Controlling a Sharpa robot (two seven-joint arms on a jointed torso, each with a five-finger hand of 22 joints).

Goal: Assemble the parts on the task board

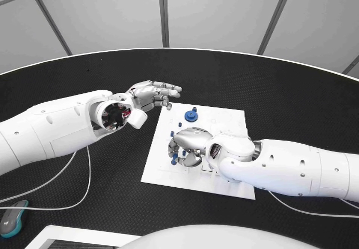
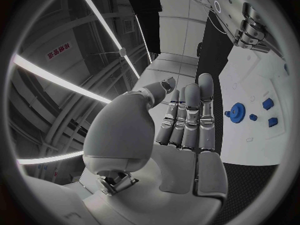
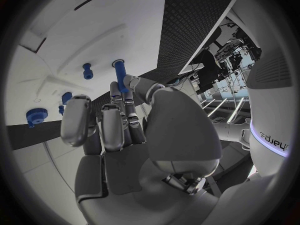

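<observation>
Right hand is above the white task board and pinches a blue peg between its fingertips. Left hand holds nothing, fingers straight, near the blue gear on the board.

This looks like a robotics lab or test cell. A round black table with a textured mat surface stands before pale panelled walls divided by dark seams. White cables trail loose across the near left of the table. In the left wrist view, long strip lights run across a high ceiling; in the right wrist view, racks of equipment stand at the room's edge.
</observation>
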